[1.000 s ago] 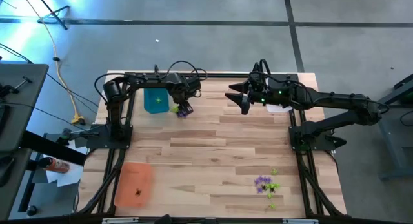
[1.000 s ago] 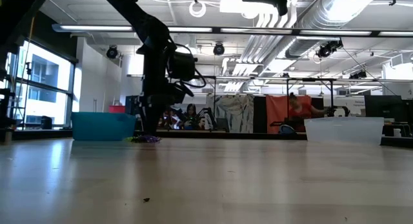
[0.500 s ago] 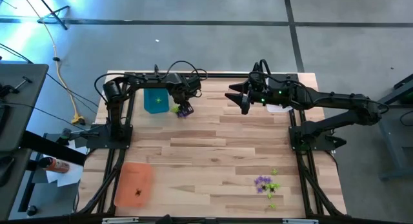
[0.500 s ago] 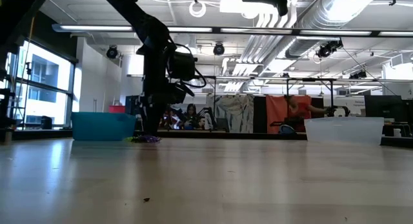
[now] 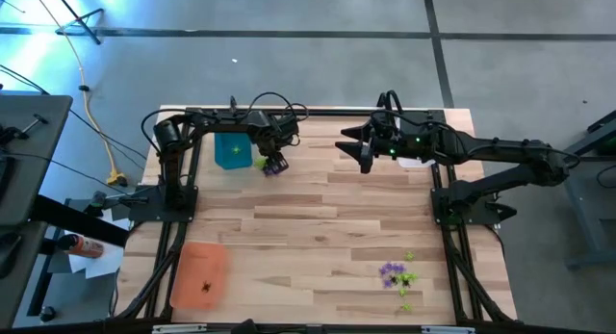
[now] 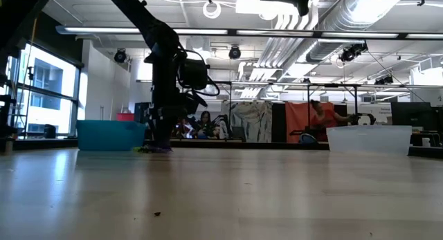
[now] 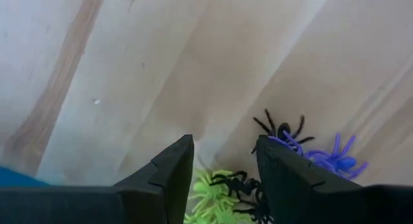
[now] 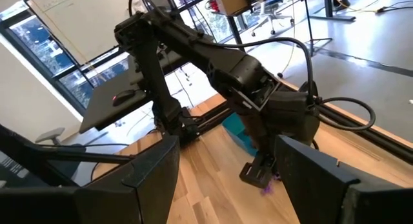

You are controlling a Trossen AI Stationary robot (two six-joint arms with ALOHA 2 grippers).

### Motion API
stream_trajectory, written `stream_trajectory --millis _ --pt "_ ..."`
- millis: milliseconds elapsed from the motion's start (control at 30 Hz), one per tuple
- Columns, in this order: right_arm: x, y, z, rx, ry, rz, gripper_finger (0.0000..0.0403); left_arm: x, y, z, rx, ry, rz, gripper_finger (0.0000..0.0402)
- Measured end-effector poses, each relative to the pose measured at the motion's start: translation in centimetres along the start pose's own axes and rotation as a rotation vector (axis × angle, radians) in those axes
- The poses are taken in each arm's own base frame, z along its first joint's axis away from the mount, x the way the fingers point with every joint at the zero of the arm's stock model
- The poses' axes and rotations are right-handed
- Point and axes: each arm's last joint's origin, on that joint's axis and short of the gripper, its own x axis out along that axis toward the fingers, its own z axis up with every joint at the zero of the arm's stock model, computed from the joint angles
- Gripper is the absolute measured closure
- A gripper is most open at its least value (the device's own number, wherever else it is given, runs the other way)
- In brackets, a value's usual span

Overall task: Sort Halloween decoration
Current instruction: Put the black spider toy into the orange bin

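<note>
Near edge of the counter: an orange tray at the left corner holds one dark spider, apparently a sorted piece; toward the right corner lies a loose heap of spiders, purple and lime green, unsorted, well apart from every tray. Far left: the left gripper hangs low over a second small cluster just beside the teal tray. Its fingers stand partly apart, straddling lime green and black spiders with a purple one alongside; nothing is clamped between them, so this reads as a pick being lined up, or a drop just made, beside the tray meant for one colour. Far right: the right gripper hovers above the counter near the clear tray, fingers wide and empty, pointed toward the left arm; it appears to be waiting, clear of the working area. Beyond the counter, the room holds people at desks.
</note>
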Motion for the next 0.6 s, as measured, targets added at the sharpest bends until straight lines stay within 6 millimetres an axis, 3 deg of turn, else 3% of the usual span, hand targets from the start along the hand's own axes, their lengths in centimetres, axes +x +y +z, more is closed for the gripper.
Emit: stream_trajectory --millis 333,600 --pt "0.0 0.0 0.0 0.000 0.000 0.000 0.0153 -0.2 0.0 -0.1 0.053 0.001 -0.010 0.0392" --pt "0.0 0.0 0.0 0.000 0.003 -0.002 0.0153 -3.7 0.5 -0.4 0.045 -0.113 0.005 0.0400"
